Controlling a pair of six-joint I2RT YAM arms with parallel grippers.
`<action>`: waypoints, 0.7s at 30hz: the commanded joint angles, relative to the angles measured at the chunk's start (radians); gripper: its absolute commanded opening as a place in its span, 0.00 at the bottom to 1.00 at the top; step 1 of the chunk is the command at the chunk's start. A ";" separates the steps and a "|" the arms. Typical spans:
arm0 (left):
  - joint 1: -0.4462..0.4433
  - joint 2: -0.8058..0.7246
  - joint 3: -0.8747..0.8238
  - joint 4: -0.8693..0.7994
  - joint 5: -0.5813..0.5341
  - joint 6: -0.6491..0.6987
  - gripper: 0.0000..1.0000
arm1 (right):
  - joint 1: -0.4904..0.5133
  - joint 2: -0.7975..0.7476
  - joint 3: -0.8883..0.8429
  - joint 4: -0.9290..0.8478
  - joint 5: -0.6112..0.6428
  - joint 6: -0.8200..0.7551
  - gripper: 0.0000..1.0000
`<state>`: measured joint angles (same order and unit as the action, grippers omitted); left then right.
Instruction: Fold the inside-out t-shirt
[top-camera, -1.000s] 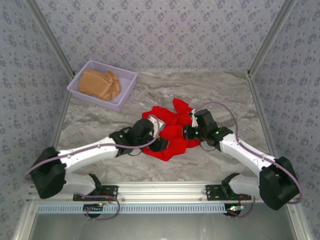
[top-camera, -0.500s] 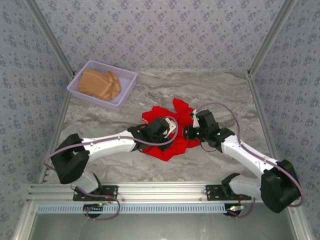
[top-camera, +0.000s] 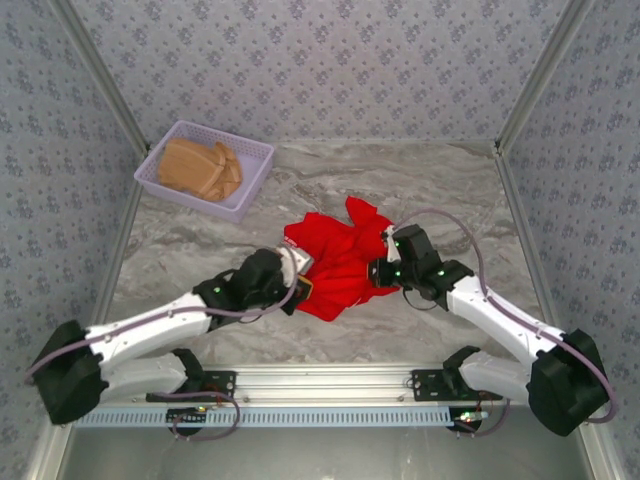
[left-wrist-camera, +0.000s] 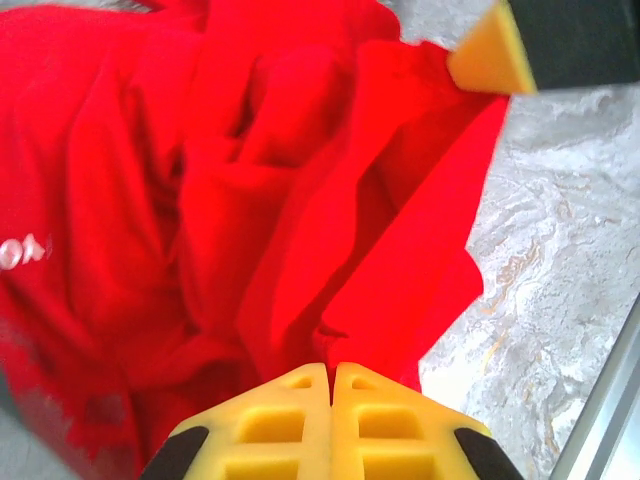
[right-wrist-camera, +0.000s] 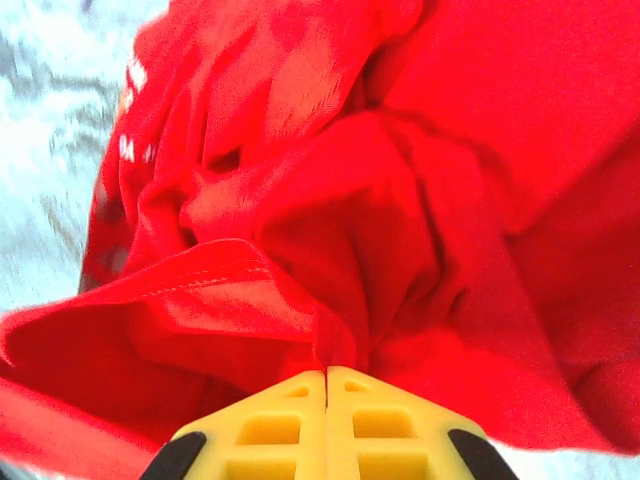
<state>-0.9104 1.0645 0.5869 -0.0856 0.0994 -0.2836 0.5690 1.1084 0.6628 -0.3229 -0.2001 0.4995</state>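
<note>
Inside-out t-shirt (top-camera: 335, 262), bright red, crumpled, white lettering, left hand (left-wrist-camera: 331, 370) and right hand (right-wrist-camera: 326, 374) both pinching it

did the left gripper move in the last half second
Yes. The left gripper, shut on the t-shirt, drew back left, toward the near rail.

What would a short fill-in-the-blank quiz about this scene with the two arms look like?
1. The left gripper and the right gripper are both shut on the ___ t-shirt.
2. The lettering printed on the t-shirt is ___.
3. The lavender basket holding a tan folded garment stands on the ___ arm's side.
Missing words: red; white; left.
</note>
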 joint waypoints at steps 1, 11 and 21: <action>0.033 -0.074 -0.086 0.040 0.068 -0.091 0.00 | 0.025 0.017 0.009 -0.138 -0.014 -0.024 0.15; 0.202 -0.080 -0.109 0.012 0.116 -0.205 0.00 | -0.012 0.062 0.066 -0.050 -0.256 -0.144 0.45; 0.279 0.014 -0.019 -0.045 0.169 -0.238 0.00 | 0.097 0.080 0.034 0.025 -0.179 -0.261 0.54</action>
<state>-0.6441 1.0607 0.5083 -0.1081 0.2329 -0.5026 0.6064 1.1999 0.6998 -0.2985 -0.4484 0.3122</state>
